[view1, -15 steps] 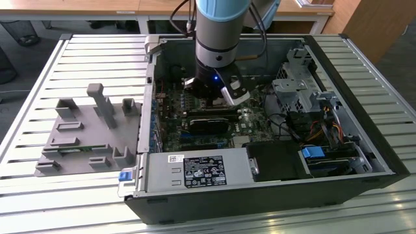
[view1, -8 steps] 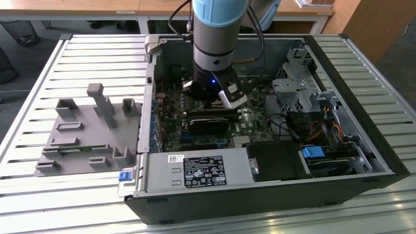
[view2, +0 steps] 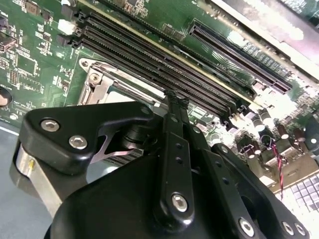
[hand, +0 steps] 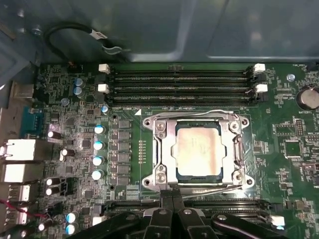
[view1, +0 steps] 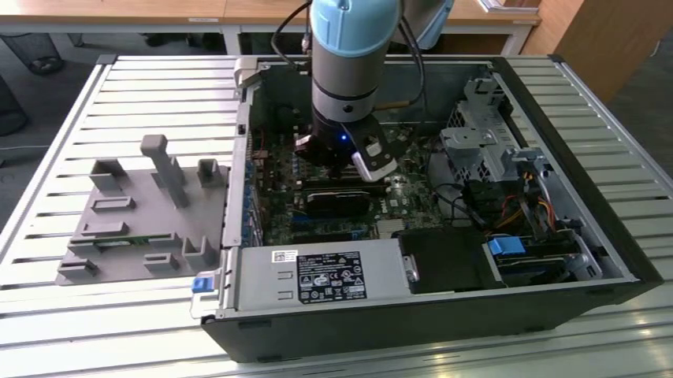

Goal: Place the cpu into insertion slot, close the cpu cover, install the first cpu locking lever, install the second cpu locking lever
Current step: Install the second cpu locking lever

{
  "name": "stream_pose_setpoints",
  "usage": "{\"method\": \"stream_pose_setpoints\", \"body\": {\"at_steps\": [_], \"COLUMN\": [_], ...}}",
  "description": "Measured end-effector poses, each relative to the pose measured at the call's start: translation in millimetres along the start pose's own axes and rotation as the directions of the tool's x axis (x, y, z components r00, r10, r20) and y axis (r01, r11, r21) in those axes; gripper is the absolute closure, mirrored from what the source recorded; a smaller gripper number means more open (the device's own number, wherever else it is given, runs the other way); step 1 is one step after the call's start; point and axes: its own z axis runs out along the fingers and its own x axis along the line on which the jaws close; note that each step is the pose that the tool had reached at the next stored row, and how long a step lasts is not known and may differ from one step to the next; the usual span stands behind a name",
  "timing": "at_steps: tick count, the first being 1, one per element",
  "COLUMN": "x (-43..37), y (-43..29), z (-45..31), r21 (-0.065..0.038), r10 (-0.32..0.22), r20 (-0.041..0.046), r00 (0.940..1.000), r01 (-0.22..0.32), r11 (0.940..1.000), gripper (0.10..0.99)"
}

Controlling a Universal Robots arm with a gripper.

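In the first wrist view the cpu (hand: 198, 149), a silver-grey square, lies flat in the insertion slot (hand: 245, 181) on the green board. The cpu cover (hand: 165, 149), a silver frame plate, lies down around the cpu. One wire locking lever (hand: 194, 115) runs along the socket's side by the memory slots. A second lever (hand: 219, 187) runs along the opposite side. My gripper (hand: 173, 195) is shut, its tips meeting at that second lever's end by the socket edge. The exterior view shows my gripper (view1: 339, 167) lowered inside the computer case. In the second wrist view the gripper (view2: 172, 97) reaches the socket frame (view2: 97, 82).
Long black memory slots (hand: 179, 82) flank the socket. Capacitors (hand: 98, 144) and rear ports (hand: 20, 159) stand beside it. A black heatsink block (view1: 336, 201), power supply (view1: 315, 276), drive cage (view1: 484, 150) and cables crowd the case. A grey fixture (view1: 147, 213) sits at the exterior view's left.
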Motion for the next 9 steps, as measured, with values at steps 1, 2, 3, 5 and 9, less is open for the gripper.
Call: {"method": "stream_pose_setpoints", "body": {"at_steps": [1,2,3,5,9], "x": [0.2,0.5,1.1,2.5,6.6], "y": [-0.4,-0.8,-1.2,-1.9,-3.3], "z": [0.5,0.7,0.9,1.3,2.0], "r21": [-0.004,-0.007,-0.008,-0.012,-0.022], "r10": [0.000,0.000,0.000,0.000,0.000], "r20": [0.0000,-0.0001,-0.0002,-0.0003,-0.0006], "r00": [1.0000,1.0000,1.0000,1.0000,1.0000], "r01": [0.000,0.000,0.000,0.000,0.000], "r11": [1.0000,1.0000,1.0000,0.9999,0.9998], "gripper": [0.969,0.969,0.969,0.969,0.969]}}
